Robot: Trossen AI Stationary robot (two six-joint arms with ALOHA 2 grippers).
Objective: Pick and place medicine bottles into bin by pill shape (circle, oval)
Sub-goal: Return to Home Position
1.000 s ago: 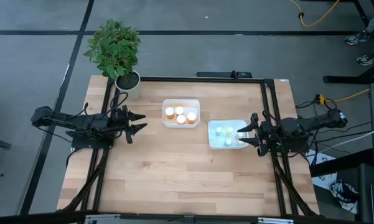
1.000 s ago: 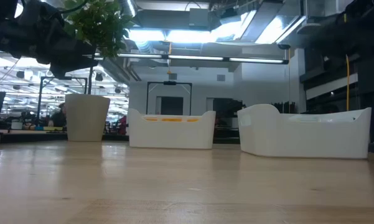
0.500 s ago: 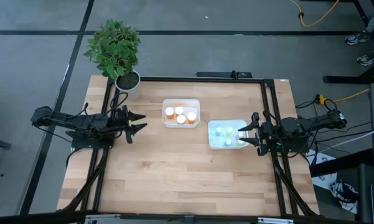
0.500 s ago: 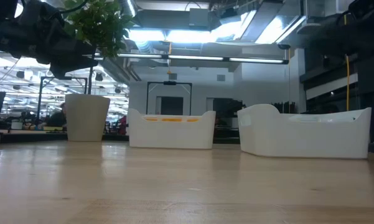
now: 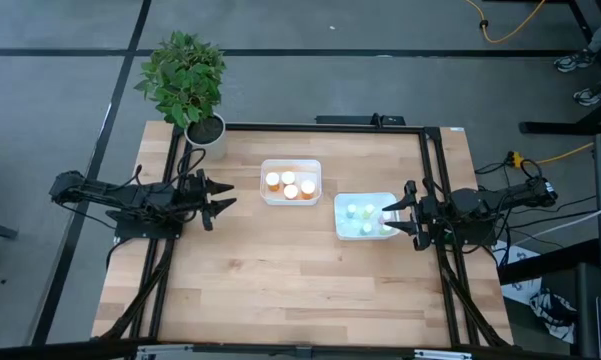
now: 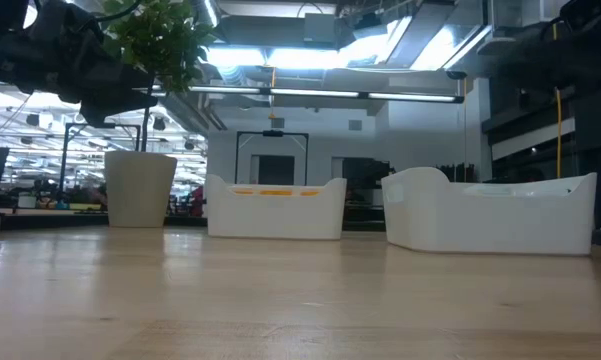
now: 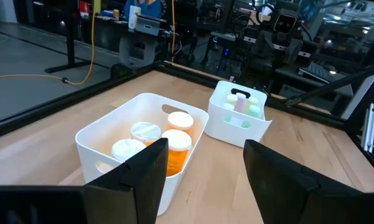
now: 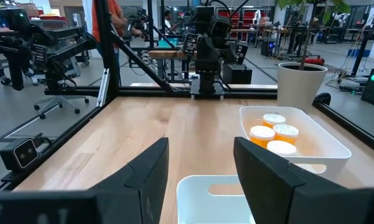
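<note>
Orange medicine bottles with white caps [image 5: 290,184] stand in a white bin [image 5: 291,165] at the table's middle. Pale green and teal bottles [image 5: 360,218] stand in a second white bin [image 5: 340,226] to its right. My left gripper [image 5: 223,196] hovers open left of the orange bin, pointing at it [image 7: 174,134]. My right gripper [image 5: 390,220] hovers open above the pastel bin's right rim [image 8: 215,186]. Both have nothing between their fingers.
A potted plant [image 5: 188,85] stands at the table's far left corner. A black frame [image 5: 435,180] runs along the table's edges. Bare wood lies across the near half of the table [image 5: 300,290]. In the low view both bins [image 6: 275,208] [image 6: 490,212] rest flat.
My right gripper has barely moved, staying in place over the pastel bin's rim. Bins and bottles have not moved.
</note>
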